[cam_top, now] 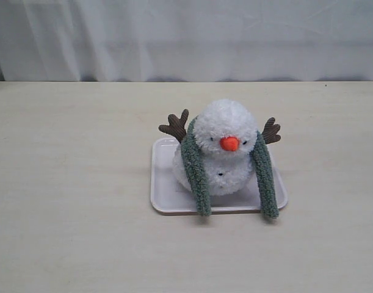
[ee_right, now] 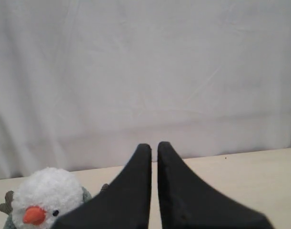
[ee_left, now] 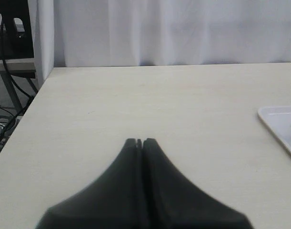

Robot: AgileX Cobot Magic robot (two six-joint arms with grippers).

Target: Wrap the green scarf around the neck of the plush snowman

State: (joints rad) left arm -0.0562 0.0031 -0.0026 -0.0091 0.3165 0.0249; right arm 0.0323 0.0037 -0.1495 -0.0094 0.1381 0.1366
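Left hand (ee_left: 139, 141): fingers pressed together, empty, over the pale wooden worktop (cam_top: 70, 183), well apart from the toy.

Centre: fluffy white plush snowman (cam_top: 226, 122) sits on a white rectangular tray (cam_top: 165, 198). The ribbed grey-green knit scarf (cam_top: 195, 174) is draped behind its neck, both ends hanging in front, uncrossed.

Right hand (ee_right: 155, 145): pressed together, empty.

Judgement: the wrap is unfinished. The next move calls for pinching one end and crossing it over the front.

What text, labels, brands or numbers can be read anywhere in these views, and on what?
None readable in any view.
The plush snowman, green scarf, white tray, table and curtain carry no visible markings.
The equipment past the table's edge in the left wrist view is too dark and blurred to tell.
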